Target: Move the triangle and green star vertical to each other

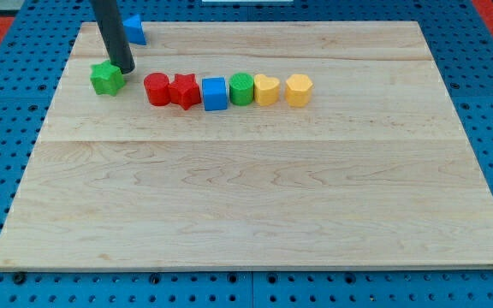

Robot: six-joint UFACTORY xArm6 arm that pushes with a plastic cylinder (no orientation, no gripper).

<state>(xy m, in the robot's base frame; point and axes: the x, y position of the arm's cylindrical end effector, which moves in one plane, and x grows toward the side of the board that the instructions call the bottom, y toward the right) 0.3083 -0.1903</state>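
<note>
The green star (105,79) lies near the board's upper left. The blue triangle (135,30) lies above it and a little to the right, close to the board's top edge, partly hidden by the rod. My tip (123,68) stands just right of the green star's upper edge, touching or nearly touching it, between the star and the triangle.
A row of blocks runs right of the star: red cylinder (157,89), red star (184,91), blue cube (215,93), green cylinder (241,88), yellow heart-like block (266,89), yellow hexagon (298,89). The wooden board (255,188) lies on a blue pegboard.
</note>
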